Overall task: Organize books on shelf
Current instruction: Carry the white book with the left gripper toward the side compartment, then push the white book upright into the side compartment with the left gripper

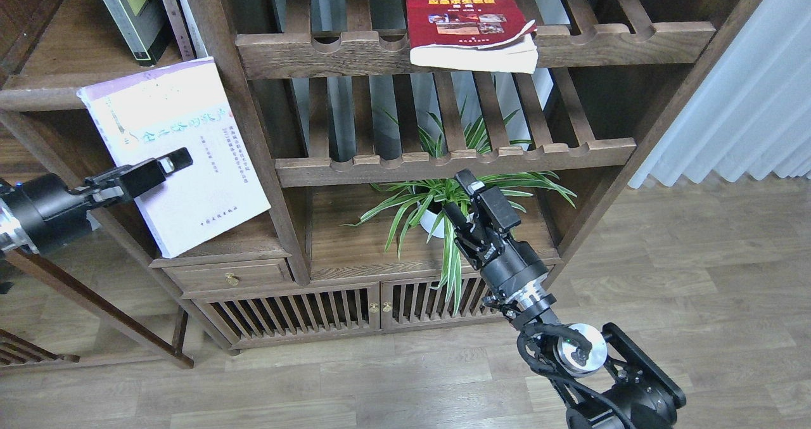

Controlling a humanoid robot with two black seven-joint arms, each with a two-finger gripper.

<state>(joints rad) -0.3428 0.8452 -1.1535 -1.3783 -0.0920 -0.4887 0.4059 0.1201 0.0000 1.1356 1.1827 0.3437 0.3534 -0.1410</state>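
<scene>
Black metal made up the left tool (166, 164), which was clamped on the pale lavender-white book (174, 152) at its lower left edge. That book was held tilted in front of the bookcase, its upper corner overlapping the rounded front edge of the dark-brown shelf (76, 90) and its right edge close beside a wooden upright post (253, 118). Teal characters and lines of small print were seen on its cover, but they could not be read.

On the shelf above, a black-edged book with a yellow-green cover (130, 7) was seen leaning, with two thin pale volumes (184, 11) just beside it on its right.

The right tool (457, 194) was held well apart from the books, its fingers spread with nothing between them, directly in front of a potted plant (437, 207) whose long leaves hung over the cabinet top (355, 245) beneath.

Higher up, the thick red book (466, 17) was laid flat on a slatted rack (570, 39), its pages projecting past the notched front rail. Its yellow title was too small to be read. Open wood floor (697, 277) was left to the right, bounded by a pale curtain (741, 93).
</scene>
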